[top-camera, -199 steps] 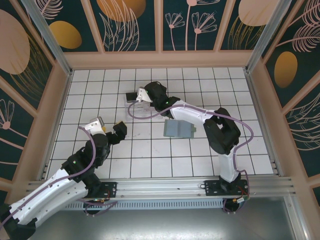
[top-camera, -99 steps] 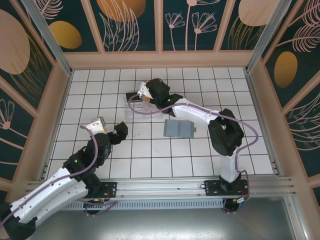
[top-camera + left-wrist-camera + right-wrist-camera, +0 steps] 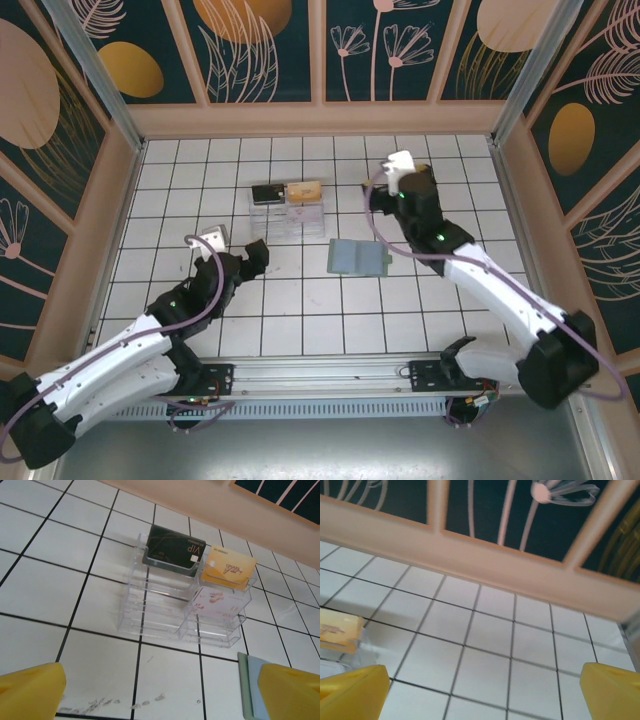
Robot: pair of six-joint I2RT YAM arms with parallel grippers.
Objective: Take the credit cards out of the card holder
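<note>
Right gripper [image 3: 482,692] opened and drew away from clear box [image 3: 288,210].

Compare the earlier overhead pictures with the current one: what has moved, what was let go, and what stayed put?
The right gripper opened, let go of a tan-gold credit card that now rests in the clear box, and swung away to the right. The left gripper edged slightly forward, open as before. The card holder, the dark card and the box stayed put.
</note>
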